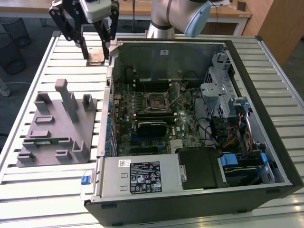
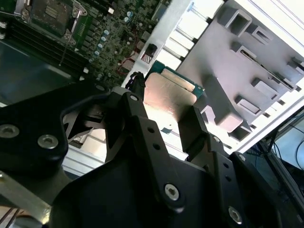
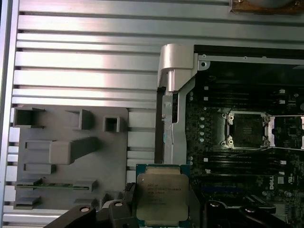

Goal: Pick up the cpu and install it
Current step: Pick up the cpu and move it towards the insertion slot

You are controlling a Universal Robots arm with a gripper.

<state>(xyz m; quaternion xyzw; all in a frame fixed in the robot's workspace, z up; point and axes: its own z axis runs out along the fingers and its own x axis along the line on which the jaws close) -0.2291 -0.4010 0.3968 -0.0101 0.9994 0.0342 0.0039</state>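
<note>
While it hangs over the slatted worktop point(image 1: 28, 190), the pincer point(image 1: 97, 47) is clenched on the cpu point(image 3: 161, 197), gripping two opposite edges, the silvery plate showing in the first wrist view. Just beside it stands the open computer case point(image 1: 284, 166), whose motherboard socket point(image 3: 247, 129) lies apart from the chip. A grey holder tray point(image 1: 47, 128) sits at the exterior view's left.

The first wrist view's edge cuts off part of my cpu point(image 3: 162, 197); in the second wrist view I see fingers point(image 2: 192, 133) hiding its sides.
</note>
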